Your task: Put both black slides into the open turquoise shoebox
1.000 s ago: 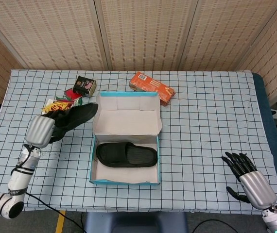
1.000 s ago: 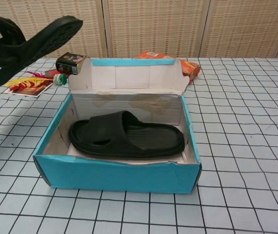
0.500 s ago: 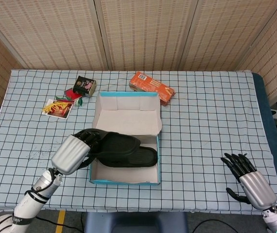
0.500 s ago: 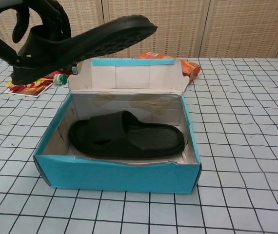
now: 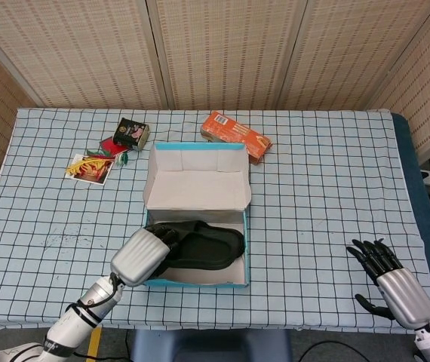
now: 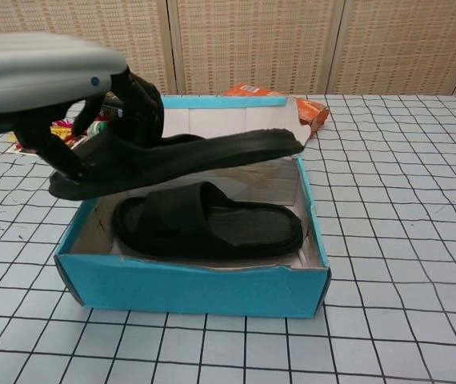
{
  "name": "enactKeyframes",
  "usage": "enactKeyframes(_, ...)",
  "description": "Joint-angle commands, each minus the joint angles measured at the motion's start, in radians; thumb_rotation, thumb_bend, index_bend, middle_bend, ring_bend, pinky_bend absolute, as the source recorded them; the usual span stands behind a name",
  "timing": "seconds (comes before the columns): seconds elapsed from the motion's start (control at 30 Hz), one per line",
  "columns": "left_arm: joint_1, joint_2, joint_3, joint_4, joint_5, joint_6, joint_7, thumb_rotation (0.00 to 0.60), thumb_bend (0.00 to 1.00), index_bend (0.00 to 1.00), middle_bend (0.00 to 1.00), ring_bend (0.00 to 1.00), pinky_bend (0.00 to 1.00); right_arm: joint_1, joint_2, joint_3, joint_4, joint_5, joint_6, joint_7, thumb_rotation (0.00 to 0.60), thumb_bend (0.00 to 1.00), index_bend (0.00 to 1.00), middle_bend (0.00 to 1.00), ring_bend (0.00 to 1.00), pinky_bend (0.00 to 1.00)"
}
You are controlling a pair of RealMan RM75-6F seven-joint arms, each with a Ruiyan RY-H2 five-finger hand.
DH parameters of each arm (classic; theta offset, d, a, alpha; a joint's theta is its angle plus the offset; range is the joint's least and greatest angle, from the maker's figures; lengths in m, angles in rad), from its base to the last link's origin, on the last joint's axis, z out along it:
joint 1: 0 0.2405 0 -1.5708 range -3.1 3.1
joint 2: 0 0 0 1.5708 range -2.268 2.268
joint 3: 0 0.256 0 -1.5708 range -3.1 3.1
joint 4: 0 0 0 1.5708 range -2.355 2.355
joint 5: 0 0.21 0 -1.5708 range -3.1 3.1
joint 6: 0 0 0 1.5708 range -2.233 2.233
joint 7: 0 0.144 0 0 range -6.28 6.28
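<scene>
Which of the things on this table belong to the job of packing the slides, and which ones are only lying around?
Part of the job:
- turquoise shoebox, open
- black slide in the box
- second black slide, held above the box by the left hand

Just lying about:
- orange carton
- small dark box
- colourful packets
- right hand, holds nothing

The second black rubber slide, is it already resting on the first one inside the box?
No, the left hand holds the second slide above it.
</scene>
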Motion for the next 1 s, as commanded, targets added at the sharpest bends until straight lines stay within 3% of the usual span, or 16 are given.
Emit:
enactKeyframes(0.03, -0.024, 0.004, 0.005, -0.003, -0.041, -0.030, 0.010, 0.600, 0.68, 0.85, 0.90, 0.79, 0.61, 0.000, 0.001, 0.001, 0.000, 0.000, 0.002, 0.002, 0.600, 0.17, 0.00, 0.00, 0.00, 0.00)
enactKeyframes(0.7, -0.173, -0.008, 0.028, 0.045, -0.296, -0.164, -0.022, 0.600, 0.69, 0.84, 0.90, 0.79, 0.61, 0.006, -0.007, 0.009, -0.004, 0.024, -0.019, -0.015, 0.600, 0.17, 0.00, 0.00, 0.00, 0.00)
enactKeyframes(1.0, -0.225, -0.021, 0.015, 0.093, -0.340, -0.268, -0.176, 0.600, 0.69, 0.83, 0.90, 0.79, 0.61, 0.006, -0.006, 0.008, -0.005, 0.025, -0.021, -0.015, 0.600, 0.17, 0.00, 0.00, 0.00, 0.00)
